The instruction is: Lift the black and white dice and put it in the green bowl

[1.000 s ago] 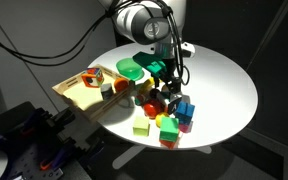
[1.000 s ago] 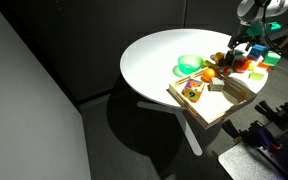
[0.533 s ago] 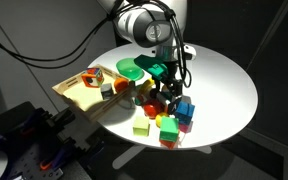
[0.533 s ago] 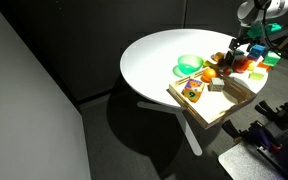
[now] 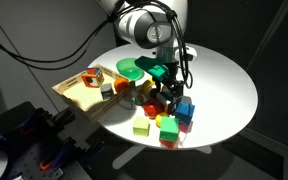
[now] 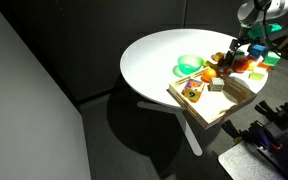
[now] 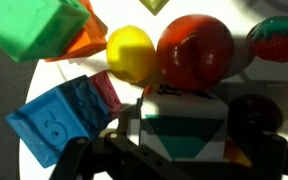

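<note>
In the wrist view a small cube (image 7: 184,125), white on top with a dark face bearing a teal triangle, shows in the gap between my gripper's (image 7: 181,142) two dark fingers; I take it for the black and white dice. The fingers are open above it. In both exterior views the gripper (image 5: 167,98) (image 6: 243,55) is low over the heap of coloured blocks on the round white table, and the dice is hidden there. The bright green bowl (image 5: 131,69) (image 6: 189,64) stands on the table just beside the heap, behind the far corner of the wooden tray.
A blue cube (image 7: 59,120), a yellow ball (image 7: 130,52), a red round fruit (image 7: 194,50) and a green block (image 7: 39,25) crowd round the dice. A wooden tray (image 5: 79,92) (image 6: 219,103) with toys overhangs the table's edge. Yellow-green blocks (image 5: 142,128) lie near the rim.
</note>
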